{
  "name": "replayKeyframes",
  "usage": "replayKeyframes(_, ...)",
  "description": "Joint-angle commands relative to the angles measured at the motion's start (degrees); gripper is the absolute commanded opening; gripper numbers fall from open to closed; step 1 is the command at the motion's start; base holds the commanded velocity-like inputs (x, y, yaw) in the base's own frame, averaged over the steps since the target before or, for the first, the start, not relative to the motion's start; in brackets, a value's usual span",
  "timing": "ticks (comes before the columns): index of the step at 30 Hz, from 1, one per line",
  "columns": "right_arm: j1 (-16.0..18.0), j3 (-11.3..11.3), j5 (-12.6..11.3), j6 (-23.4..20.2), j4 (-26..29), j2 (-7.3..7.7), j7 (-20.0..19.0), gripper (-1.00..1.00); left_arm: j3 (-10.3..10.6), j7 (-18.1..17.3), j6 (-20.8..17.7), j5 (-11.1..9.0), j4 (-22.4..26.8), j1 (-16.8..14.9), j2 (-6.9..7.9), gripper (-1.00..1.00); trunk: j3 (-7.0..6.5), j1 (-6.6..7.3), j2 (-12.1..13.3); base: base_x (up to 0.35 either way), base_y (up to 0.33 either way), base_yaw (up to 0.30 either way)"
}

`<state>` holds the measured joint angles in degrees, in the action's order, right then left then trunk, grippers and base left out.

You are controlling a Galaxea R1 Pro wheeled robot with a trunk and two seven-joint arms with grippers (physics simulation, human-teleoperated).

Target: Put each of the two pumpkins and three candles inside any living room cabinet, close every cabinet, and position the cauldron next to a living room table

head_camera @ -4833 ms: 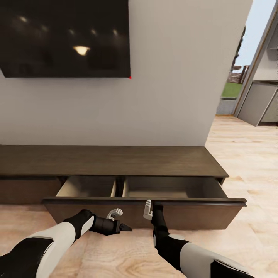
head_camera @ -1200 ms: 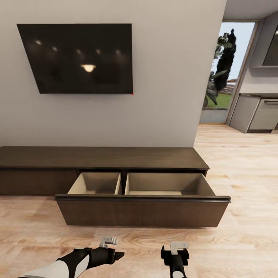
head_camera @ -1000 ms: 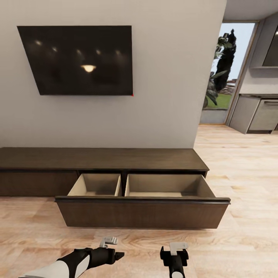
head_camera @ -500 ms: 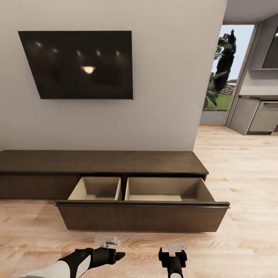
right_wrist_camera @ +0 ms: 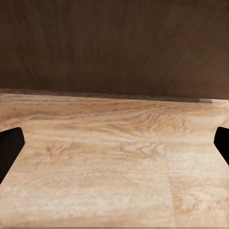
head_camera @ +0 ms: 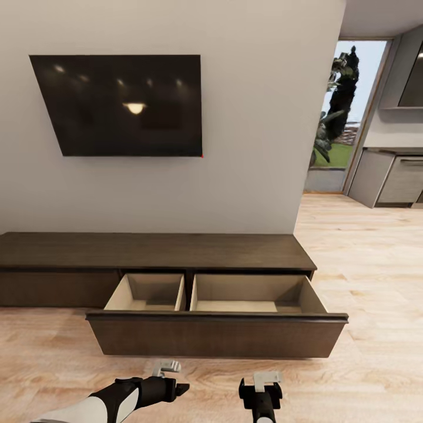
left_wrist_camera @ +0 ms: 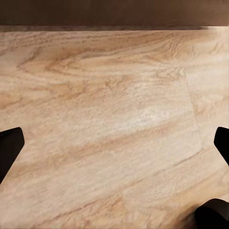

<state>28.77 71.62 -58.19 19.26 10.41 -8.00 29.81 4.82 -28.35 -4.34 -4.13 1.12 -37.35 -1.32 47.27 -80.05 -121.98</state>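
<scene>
The long dark-brown cabinet (head_camera: 153,249) stands against the wall with one wide drawer pulled out. Its two pale beige compartments (head_camera: 147,292) (head_camera: 252,294) look empty. The drawer front (head_camera: 217,335) faces me and also appears in the right wrist view (right_wrist_camera: 114,47). My left gripper (head_camera: 179,388) and right gripper (head_camera: 258,385) hover low over the wooden floor, a short way in front of the drawer. Both are open and hold nothing; dark fingertips (left_wrist_camera: 9,148) (right_wrist_camera: 9,145) sit far apart. Pumpkins, candles, cauldron and coffee table are out of view.
A black TV (head_camera: 117,106) hangs on the grey wall above the cabinet. To the right, the wooden floor (head_camera: 364,264) runs to a doorway (head_camera: 346,117) with plants outside, and grey kitchen units (head_camera: 393,176) stand beside it.
Since 4.8 s ago I have backed away from the drawer front, which my grippers were close against. Over the last second the whole picture has drifted slightly downward as the camera moved; the arms hold their pose.
</scene>
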Motion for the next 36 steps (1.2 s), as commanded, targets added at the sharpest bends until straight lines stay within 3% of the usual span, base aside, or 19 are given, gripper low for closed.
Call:
replayKeyframes(1,0.0,0.5,-0.6,0.3,0.0,-0.03,0.2,1.0,0.5,-0.1,-0.4,-0.4,0.1,0.0,-0.03,1.0,-0.13,0.24,0.4,0.0,0.0,0.0)
replayKeyframes(10,-0.6,0.5,-0.6,0.2,0.0,-0.45,0.2,1.0,0.5,0.2,-0.4,-0.4,0.1,0.0,-0.27,1.0,-1.75,2.21,4.0,0.0,0.0,0.0)
replayKeyframes(11,-0.6,0.5,-0.6,0.2,0.0,-0.44,0.2,1.0,0.5,4.8,-0.4,-0.4,0.1,0.0,-0.67,1.0,-1.93,2.43,4.4,0.0,0.0,0.0)
replayKeyframes(21,-0.9,0.5,-0.6,0.2,0.0,-0.75,0.2,1.0,0.5,7.1,-0.3,-0.6,0.1,0.0,-1.39,1.0,-3.72,4.63,8.4,0.0,0.0,0.0)
replayKeyframes(29,-1.6,0.5,-0.6,0.2,0.0,-0.79,-1.4,1.0,0.4,7.4,-0.3,-2.5,0.1,0.1,-1.41,1.0,-5.16,6.39,11.6,0.0,0.0,0.0)
replayKeyframes(32,-1.7,0.4,-0.6,0.2,0.0,-0.79,-2.3,1.0,0.4,10.2,-0.3,-3.2,0.1,0.1,-1.41,1.0,-5.7,7.04,12.8,0.0,0.0,0.0)
replayKeyframes(36,-1.7,0.4,-0.6,0.2,0.0,-0.79,-2.8,1.0,0.5,15.6,-0.2,-6.0,0.1,0.1,-1.82,1.0,-6.41,7.92,14.4,0.0,0.0,0.0)
